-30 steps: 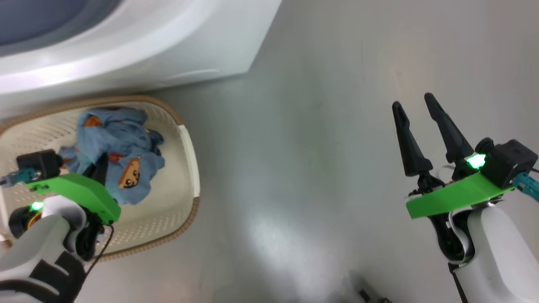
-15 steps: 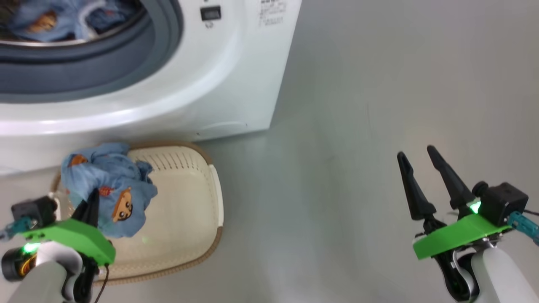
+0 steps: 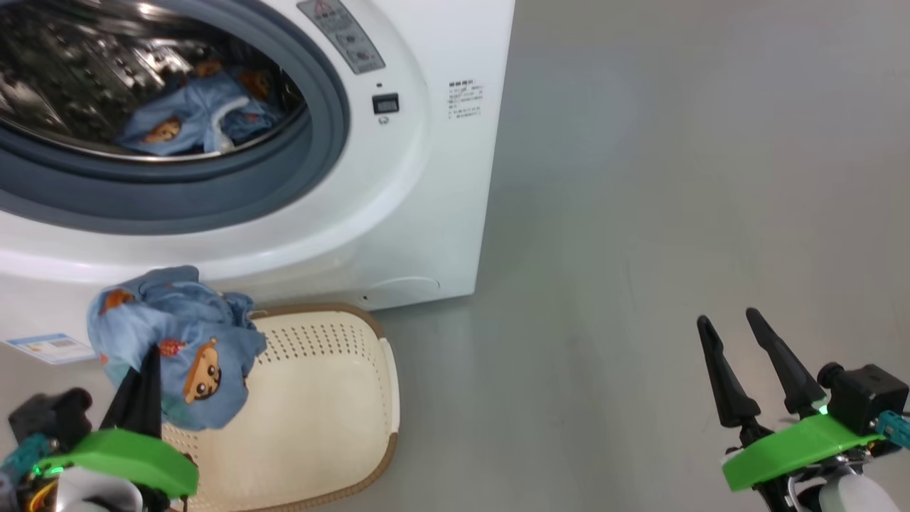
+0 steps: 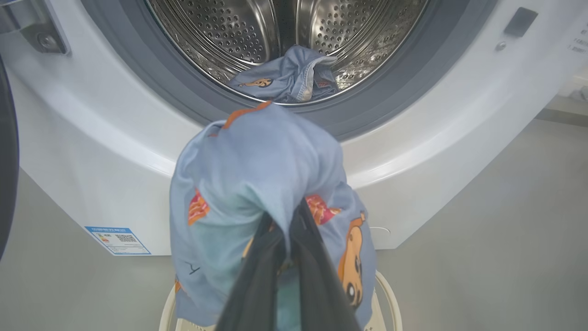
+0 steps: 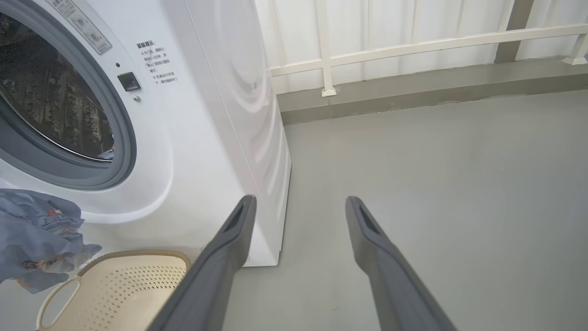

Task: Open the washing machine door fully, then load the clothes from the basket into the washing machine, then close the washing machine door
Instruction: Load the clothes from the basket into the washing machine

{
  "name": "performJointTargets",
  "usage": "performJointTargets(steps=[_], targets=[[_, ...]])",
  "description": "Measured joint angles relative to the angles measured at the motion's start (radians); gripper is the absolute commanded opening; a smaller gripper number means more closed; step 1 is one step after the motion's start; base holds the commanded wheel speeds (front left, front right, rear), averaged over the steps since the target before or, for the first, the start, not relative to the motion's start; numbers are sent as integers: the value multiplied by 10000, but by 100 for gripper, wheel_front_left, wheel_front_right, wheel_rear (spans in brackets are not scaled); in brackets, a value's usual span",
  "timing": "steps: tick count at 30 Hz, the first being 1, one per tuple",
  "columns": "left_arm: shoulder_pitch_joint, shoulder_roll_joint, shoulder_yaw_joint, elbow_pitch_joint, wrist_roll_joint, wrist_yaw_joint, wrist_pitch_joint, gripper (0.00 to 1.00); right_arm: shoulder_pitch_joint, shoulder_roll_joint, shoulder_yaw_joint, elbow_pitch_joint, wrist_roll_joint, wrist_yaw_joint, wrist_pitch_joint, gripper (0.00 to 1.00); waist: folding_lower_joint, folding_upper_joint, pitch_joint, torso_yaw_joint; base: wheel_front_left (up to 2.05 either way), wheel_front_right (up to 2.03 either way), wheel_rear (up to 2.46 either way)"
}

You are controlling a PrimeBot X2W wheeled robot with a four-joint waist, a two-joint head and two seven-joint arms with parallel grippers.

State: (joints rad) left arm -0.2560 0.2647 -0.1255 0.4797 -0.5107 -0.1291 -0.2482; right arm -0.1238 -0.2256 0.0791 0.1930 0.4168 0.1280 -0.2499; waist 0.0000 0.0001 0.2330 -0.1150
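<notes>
The white washing machine [image 3: 426, 178] stands with its steel drum exposed, and one light blue garment [image 3: 192, 121] lies inside it. My left gripper [image 3: 148, 355] is shut on another light blue bear-print garment [image 3: 178, 334], which hangs bunched above the cream basket [image 3: 387, 398], just below the machine's opening. In the left wrist view the fingers [image 4: 275, 271] pinch this cloth [image 4: 257, 174] in front of the drum. The door's black rim [image 4: 5, 161] shows at that view's left edge. My right gripper [image 3: 728, 318] stands open over bare floor at the right, holding nothing.
A blue label [image 3: 46, 347] and a round cap [image 3: 405, 288] sit low on the machine's front. Grey floor [image 3: 640, 249] stretches to the right of the machine. A white railing [image 5: 413, 46] runs along the far wall.
The head camera has tilted up, bringing the drum into view. My left gripper has lifted the garment out of the basket toward the machine's opening. The right gripper stays open.
</notes>
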Motion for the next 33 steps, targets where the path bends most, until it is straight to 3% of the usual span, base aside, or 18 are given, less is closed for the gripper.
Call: performJointTargets(steps=[7,21,33], targets=[[1318,-445,878,-1592,871,0,2,0,575,-50,-278,-46,0,0,0,100,1,0,-601,144,0,0,0],[3603,-1254,2123,-4102,1542,0,0,0,1267,-144,-581,-148,2,0,0,100,0,-1,-1193,249,0,0,0],[3967,-1567,2295,-4554,1680,0,0,0,1273,-155,-617,-161,0,0,0,100,0,-1,-1267,185,0,0,0]])
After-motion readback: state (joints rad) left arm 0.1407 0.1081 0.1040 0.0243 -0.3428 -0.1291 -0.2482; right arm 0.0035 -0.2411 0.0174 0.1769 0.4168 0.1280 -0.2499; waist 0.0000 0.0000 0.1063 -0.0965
